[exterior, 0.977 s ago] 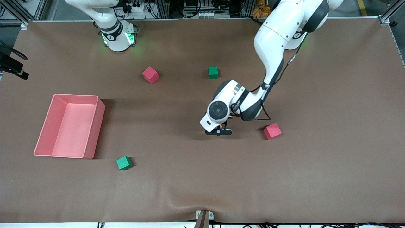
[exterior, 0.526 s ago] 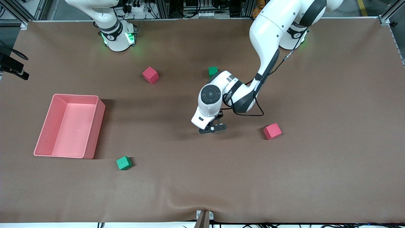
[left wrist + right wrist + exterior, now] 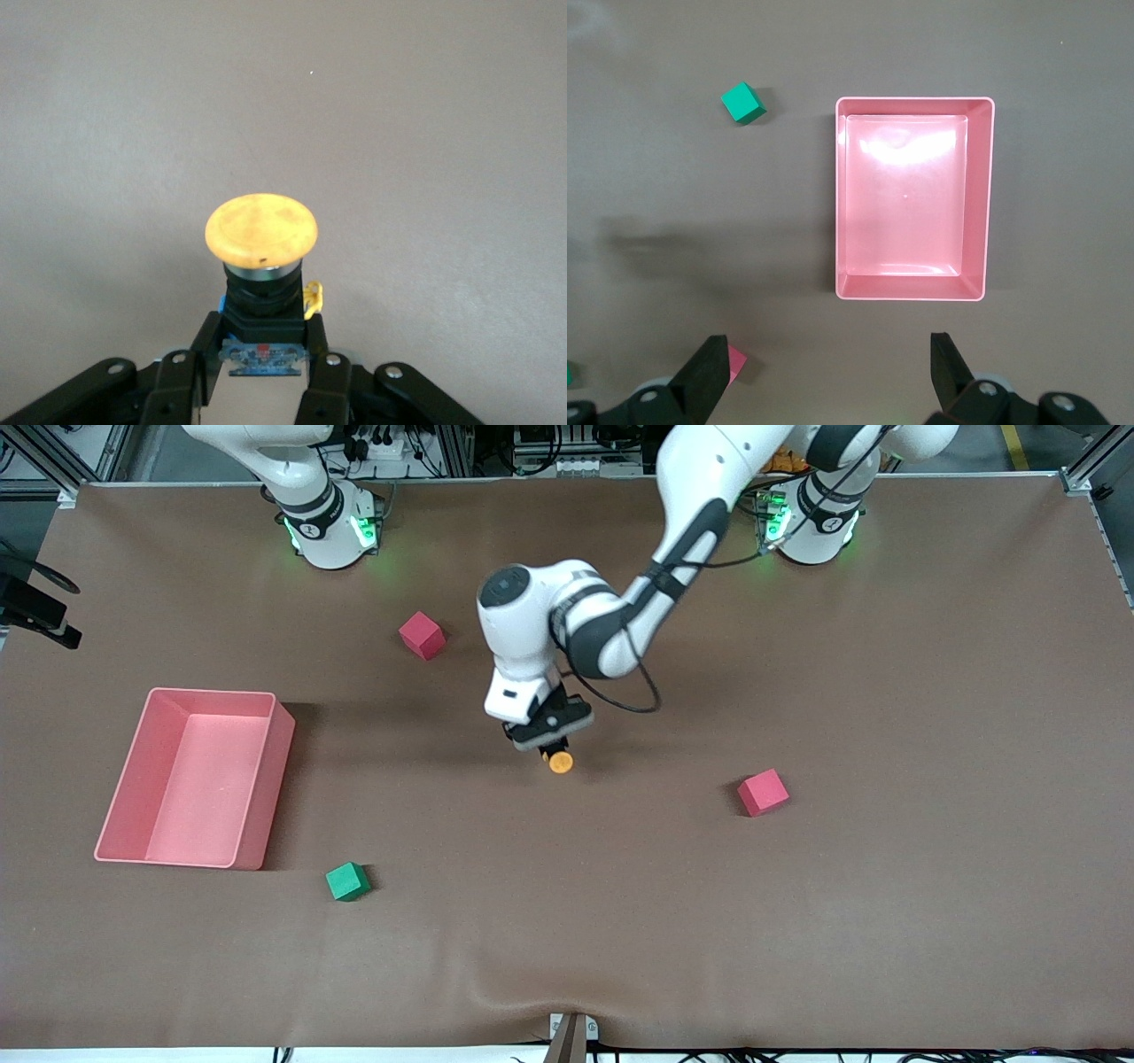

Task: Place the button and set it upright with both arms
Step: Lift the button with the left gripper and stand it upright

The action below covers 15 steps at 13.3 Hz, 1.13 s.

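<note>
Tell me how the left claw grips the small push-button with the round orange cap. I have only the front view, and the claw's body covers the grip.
Observer: In the left wrist view the left claw is shut on the push-button by its black blocky body. The orange cap points away from the claw.
Operator: And the right claw? My view cuts it off.
Observer: The right wrist view shows the right claw open and holding nothing, up over the table.
Operator: What lies under it?
Observer: Its camera looks down on the rectangular pink plastic tray, which has nothing in it, with a green foam cube apart from the tray on the brown tabletop.
</note>
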{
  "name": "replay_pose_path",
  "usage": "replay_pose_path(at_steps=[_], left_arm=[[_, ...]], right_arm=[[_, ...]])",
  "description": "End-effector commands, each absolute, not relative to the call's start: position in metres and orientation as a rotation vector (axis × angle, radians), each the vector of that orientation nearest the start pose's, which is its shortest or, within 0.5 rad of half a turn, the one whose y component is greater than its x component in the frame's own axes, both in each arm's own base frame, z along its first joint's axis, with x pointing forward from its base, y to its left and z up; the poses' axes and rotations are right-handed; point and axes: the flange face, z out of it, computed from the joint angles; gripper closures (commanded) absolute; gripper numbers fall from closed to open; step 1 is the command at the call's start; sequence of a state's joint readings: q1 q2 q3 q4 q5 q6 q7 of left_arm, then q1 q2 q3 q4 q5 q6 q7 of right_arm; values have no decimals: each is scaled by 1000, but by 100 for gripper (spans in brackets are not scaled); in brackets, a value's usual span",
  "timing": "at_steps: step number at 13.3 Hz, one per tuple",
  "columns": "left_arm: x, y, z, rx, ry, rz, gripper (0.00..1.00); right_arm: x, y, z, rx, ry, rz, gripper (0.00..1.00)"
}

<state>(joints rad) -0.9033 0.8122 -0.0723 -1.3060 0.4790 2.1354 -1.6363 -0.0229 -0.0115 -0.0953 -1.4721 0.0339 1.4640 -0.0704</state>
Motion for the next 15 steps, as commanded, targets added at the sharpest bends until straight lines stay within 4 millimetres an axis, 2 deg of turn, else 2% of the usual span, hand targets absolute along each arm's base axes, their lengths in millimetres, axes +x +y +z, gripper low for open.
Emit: replay_pose_path(at_steps=[1, 3, 4, 5, 7, 10, 12, 15], left_arm=[[424, -618, 234, -2893, -704, -730, 100], [416, -619, 199, -2830, -725, -876, 100], [410, -621, 189, -2814, -729, -941, 100], [408, -622, 181, -2795, -795, -1001, 100], [406, -625, 179, -2774, -827, -1166, 100], [403, -621, 156, -2750, -717, -1240, 100], [387, -625, 132, -2729, -539, -1343, 100], [380, -622, 116, -2707, -495, -1414, 100]], right_arm=[[534, -62, 670, -3118, 54, -20, 0], [534, -62, 670, -3118, 54, -20, 0], [534, -62, 670, -3118, 54, -20, 0], [534, -62, 670, -3118, 54, -20, 0], [534, -62, 670, -3118, 54, -20, 0], [535, -62, 670, -3118, 54, -23, 0], [535, -61, 670, -3118, 51, -25, 0], [535, -62, 670, -3118, 54, -25, 0]])
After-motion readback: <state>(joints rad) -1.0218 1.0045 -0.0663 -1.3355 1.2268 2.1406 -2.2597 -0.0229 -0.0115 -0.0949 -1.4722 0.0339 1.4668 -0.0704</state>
